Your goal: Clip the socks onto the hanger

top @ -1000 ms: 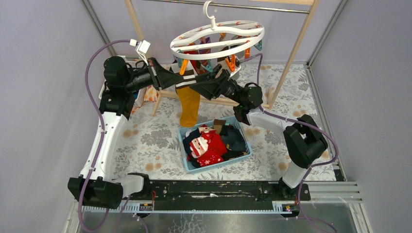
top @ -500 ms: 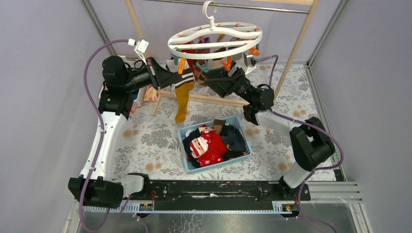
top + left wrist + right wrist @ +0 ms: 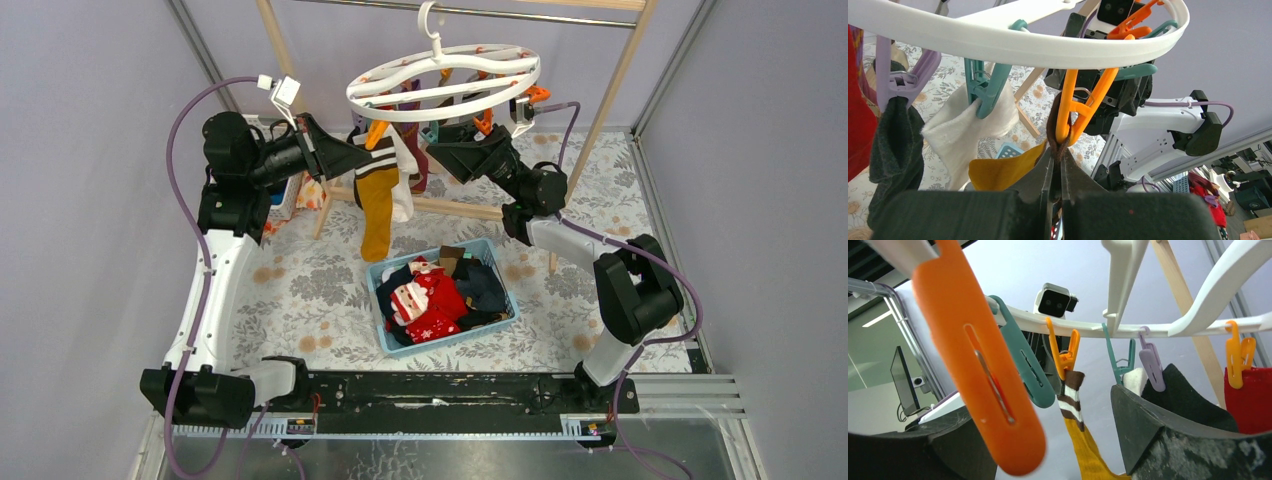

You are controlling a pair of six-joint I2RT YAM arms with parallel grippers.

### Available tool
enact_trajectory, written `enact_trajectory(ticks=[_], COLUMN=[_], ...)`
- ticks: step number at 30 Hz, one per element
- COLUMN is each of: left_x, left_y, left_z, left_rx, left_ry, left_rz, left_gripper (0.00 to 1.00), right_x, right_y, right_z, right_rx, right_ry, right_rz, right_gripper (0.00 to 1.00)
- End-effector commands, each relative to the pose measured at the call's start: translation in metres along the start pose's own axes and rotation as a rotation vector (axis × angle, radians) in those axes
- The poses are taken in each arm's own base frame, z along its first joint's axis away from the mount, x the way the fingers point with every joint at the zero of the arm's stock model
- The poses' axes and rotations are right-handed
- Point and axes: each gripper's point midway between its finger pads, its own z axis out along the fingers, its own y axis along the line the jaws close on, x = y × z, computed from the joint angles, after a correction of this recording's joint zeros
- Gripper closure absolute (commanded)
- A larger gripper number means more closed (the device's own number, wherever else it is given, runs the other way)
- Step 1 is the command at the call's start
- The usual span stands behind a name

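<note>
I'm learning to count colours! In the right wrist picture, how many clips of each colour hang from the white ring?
Orange clips: 3
Teal clips: 2
Purple clips: 1
Total: 6

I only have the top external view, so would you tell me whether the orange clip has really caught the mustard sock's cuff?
Observer: In the left wrist view, the orange clip has its tips closed on the brown cuff of the mustard sock.
Operator: Are the left fingers on it?
Observer: Yes, the left fingers are shut on that cuff just under the clip.
Operator: And the right fingers?
Observer: The right fingers are open, with a second orange clip hanging between them, not squeezed.
</note>
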Motion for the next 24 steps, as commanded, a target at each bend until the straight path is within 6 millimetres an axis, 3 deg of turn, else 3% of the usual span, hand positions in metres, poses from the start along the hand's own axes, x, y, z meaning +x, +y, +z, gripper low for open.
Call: enact_trajectory(ticks=[1, 13, 24], left_x=[-0.014, -0.015, -0.015], left_y=[-0.015, -0.016, -0.013], left_z=[-0.004, -0.005, -0.006], left_rx=[0.034, 0.034, 0.023], left_ry=[-0.025, -0.025, -0.029], left_rz=[0.049, 0.05, 0.051], left_gripper=[0.91, 0.91, 0.92], right_x=[-0.031, -0.035, -0.031], right_y=[0.056, 0.055, 0.055], right_z=[0.003, 0.01, 0.02], right_rx=[-0.158, -0.177, -0.202], right_ry=[-0.06, -0.062, -0.056], right_rz=[-0.114, -0.082, -0.033], right_gripper=[0.21, 0.25, 0.47])
